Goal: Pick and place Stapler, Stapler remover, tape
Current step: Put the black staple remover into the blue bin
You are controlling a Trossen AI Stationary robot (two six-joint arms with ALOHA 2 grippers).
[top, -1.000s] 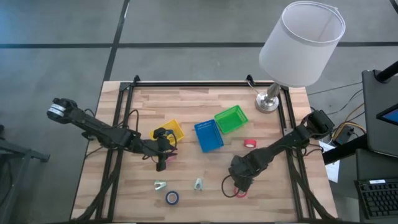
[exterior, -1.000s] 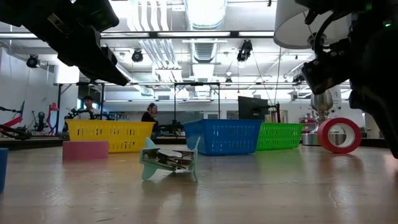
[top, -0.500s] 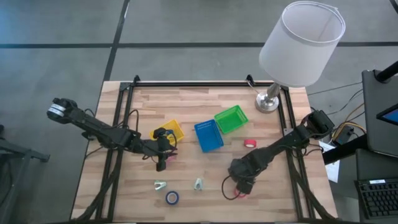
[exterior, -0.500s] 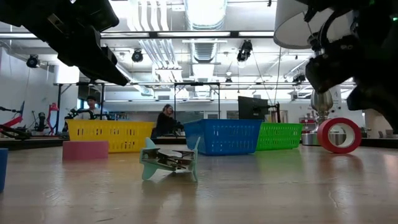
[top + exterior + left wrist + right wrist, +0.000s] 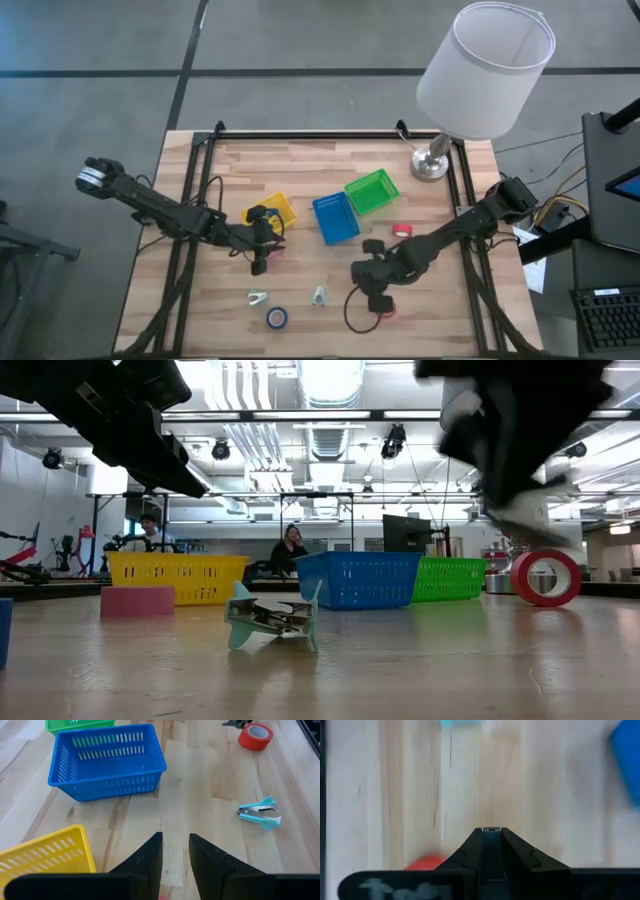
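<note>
Swinging left since a second ago, right end effector (image 5: 368,283), fingers together, should carry what it holds over blue bin; left end effector (image 5: 262,250) hovers slightly apart.

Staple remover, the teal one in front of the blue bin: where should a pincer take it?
Come from straight above the staple remover and close across its two teal side wings. It lies flat on the table, apart from everything, with bare wood on both sides for the fingers.

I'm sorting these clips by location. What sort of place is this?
Probably a robotics lab or open workshop: a wooden table with two arms, exposed ducts and lights overhead, and a person seated at equipment beyond it.
</note>
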